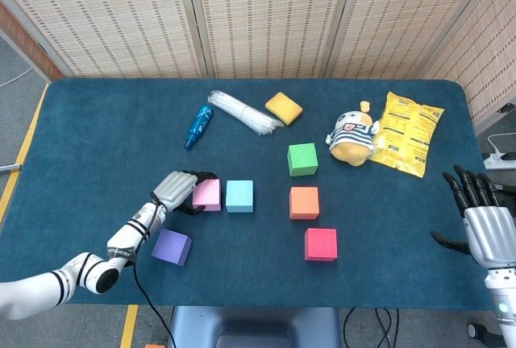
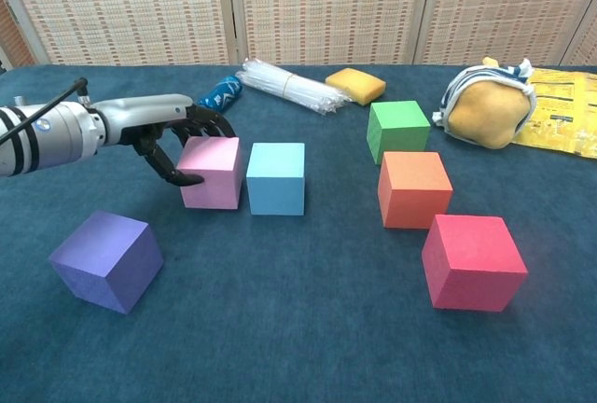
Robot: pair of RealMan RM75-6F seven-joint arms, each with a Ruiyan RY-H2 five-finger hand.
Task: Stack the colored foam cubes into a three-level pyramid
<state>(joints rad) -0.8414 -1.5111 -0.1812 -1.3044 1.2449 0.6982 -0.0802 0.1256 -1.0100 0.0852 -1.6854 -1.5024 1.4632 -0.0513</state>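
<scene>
Nearest, a purple cube (image 2: pixel 105 260) sits alone at the front left of the blue cloth table (image 2: pixel 298 347), and a red cube (image 2: pixel 472 262) sits front right. Behind the red one stand an orange cube (image 2: pixel 413 188) and then a green cube (image 2: pixel 397 131). The left hand (image 2: pixel 177 137) grips the pink cube (image 2: pixel 211 172), fingers behind its far side and thumb on its front; that cube stands just beside the cyan cube (image 2: pixel 276 178). The right hand (image 1: pixel 482 219) hovers at the table's right edge, fingers spread and holding nothing. Farther back lie a blue bottle (image 2: pixel 215 100), a straw bundle (image 2: pixel 290 86), a yellow sponge (image 2: pixel 355 86), a plush toy (image 2: pixel 485 105) and a yellow snack bag (image 1: pixel 407 142). Woven screens (image 1: pixel 258 18) stand behind.
</scene>
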